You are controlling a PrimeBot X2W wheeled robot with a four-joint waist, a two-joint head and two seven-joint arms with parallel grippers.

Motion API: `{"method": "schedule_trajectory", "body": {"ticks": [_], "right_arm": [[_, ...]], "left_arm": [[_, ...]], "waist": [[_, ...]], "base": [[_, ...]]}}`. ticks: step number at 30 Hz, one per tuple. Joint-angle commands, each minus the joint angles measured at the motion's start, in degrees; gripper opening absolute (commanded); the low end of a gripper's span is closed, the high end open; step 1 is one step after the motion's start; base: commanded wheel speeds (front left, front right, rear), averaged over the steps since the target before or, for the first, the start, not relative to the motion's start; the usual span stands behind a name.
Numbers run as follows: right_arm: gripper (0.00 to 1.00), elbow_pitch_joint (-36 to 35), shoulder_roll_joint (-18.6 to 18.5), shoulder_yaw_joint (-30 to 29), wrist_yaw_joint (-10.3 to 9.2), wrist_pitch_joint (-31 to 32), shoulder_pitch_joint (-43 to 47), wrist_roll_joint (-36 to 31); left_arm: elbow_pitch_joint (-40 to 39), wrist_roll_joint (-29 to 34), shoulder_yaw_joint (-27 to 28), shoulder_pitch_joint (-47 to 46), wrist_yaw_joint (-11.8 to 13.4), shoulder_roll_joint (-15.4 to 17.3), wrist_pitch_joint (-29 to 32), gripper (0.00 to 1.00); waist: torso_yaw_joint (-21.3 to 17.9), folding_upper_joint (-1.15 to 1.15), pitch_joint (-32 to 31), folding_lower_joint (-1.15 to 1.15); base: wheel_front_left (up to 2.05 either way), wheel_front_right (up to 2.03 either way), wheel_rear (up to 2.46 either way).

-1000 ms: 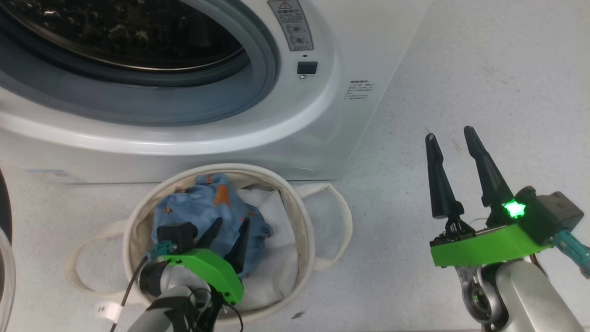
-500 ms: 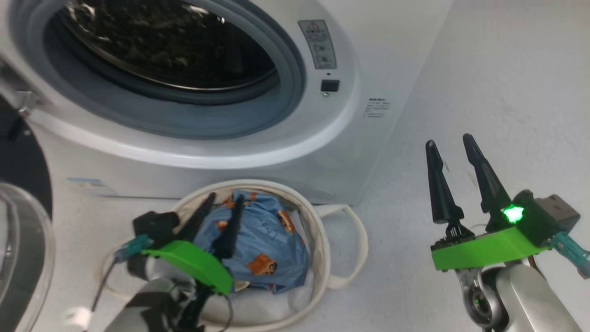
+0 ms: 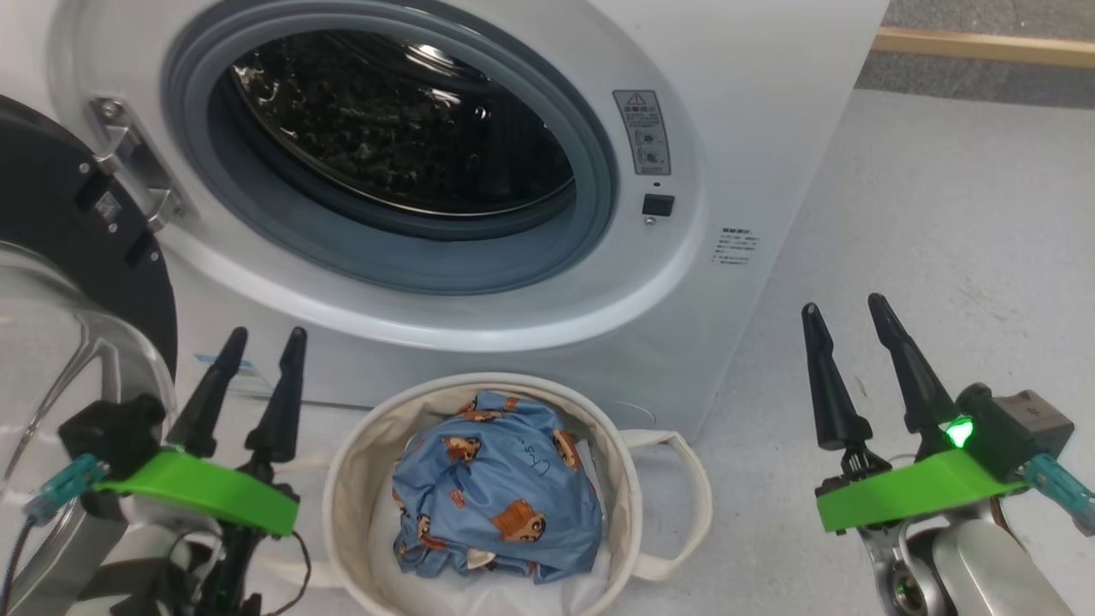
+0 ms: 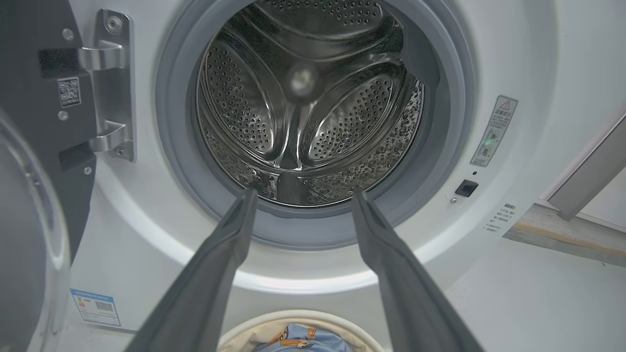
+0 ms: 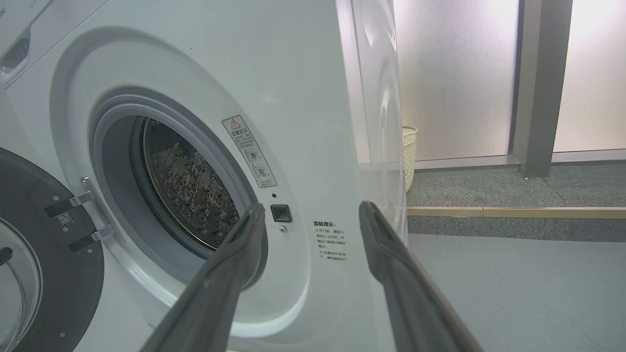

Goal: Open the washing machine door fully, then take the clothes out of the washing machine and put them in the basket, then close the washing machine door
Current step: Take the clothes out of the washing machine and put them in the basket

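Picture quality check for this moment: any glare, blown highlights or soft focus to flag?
Head view: evenly lit, sharp; the green lamp by the right gripper blooms. Left wrist view: the left gripper looks soft up close; the drum hub of the washing machine is blurred. Right wrist view: frosted panels behind are blown out, sheen on the machine's side.

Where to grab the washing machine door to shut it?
Probably the black rim of the washing machine door, far from the hinge, coming from the robot's left with the open left gripper. The glass bowl bulges, too wide and smooth to pinch.
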Motion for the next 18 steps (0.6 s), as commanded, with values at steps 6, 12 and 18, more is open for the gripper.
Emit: {"method": "schedule_trajectory", "body": {"ticks": [6, 12, 18], "right_arm": [[1.0, -0.9, -1.3, 0.5, 0.06, -0.3, -0.7, 0.7], [1.0, -0.7, -1.4, 0.6, 0.06, -0.3, -0.9, 0.9], [1.0, -0.7, -1.4, 0.5, 0.06, -0.3, -0.8, 1.0]], "left_arm": [[-4.1, -1.4, 4.3, -0.2, 0.3, 3.3, -0.4, 1.0], [-4.9, -2.5, 4.4, 0.3, 0.3, 3.5, 0.1, 1.0], [-5.2, -2.9, 4.3, 0.6, 0.2, 3.7, 0.3, 1.0]], "waist": [[0.5, 0.0, -0.8, 0.0], [0.3, 0.0, -1.1, 0.0], [-0.1, 0.0, -1.2, 0.0]], "base": [[0.0, 0.0, 0.0], [0.0, 0.0, 0.0], [0.0, 0.0, 0.0]]}}
